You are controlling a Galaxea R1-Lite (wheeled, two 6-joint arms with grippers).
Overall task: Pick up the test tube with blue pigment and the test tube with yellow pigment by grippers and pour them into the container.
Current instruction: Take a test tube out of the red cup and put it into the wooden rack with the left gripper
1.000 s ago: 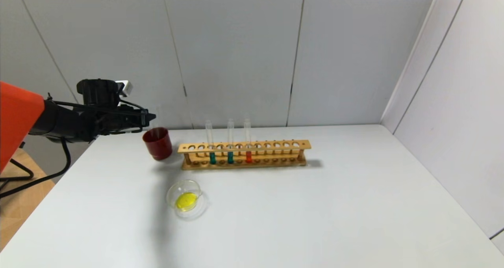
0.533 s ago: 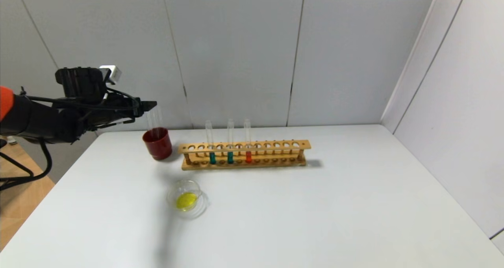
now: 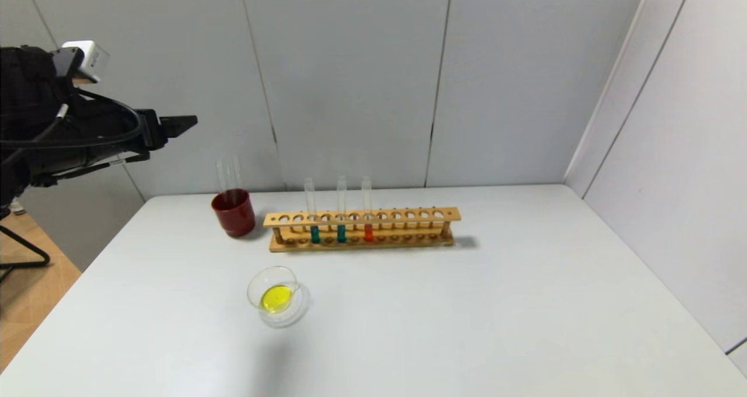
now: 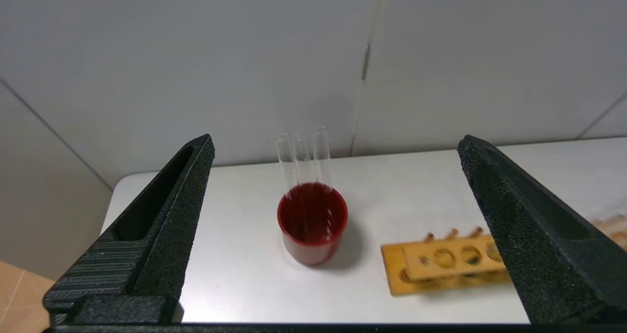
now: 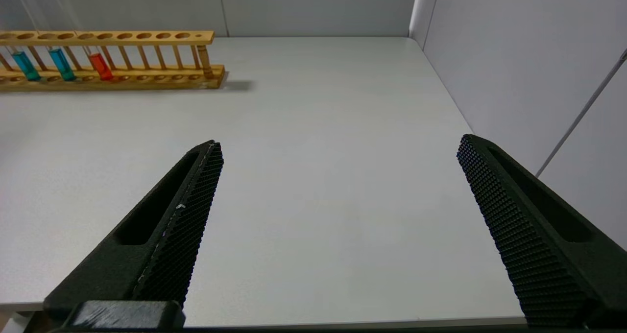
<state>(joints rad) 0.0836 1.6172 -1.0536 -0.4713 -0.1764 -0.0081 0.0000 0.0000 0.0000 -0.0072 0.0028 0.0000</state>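
Two test tubes with blue-teal pigment (image 3: 315, 233) (image 3: 341, 233) stand in the wooden rack (image 3: 408, 215), next to a tube of orange-red liquid (image 3: 368, 232). No tube holding yellow pigment shows. The container (image 3: 257, 286), a low clear glass dish, sits on the table in front of the rack with yellow liquid in it. My left gripper (image 3: 188, 121) is open and empty, high above the table's far left corner, up and to the left of the dark red cup (image 3: 233, 216). My right gripper (image 5: 338, 144) is open and empty over the bare near right of the table; the head view does not show it.
The dark red cup (image 4: 312, 235) holds empty clear tubes (image 4: 302, 154) that stand upright. The rack's left end (image 4: 441, 262) lies to the cup's right. Grey walls close the back and right sides. The blue tubes (image 5: 24, 64) (image 5: 62, 63) also show in the right wrist view.
My left gripper has risen and drawn back to the left, away from the red cup. The clear tube it was beside stays standing in the cup.
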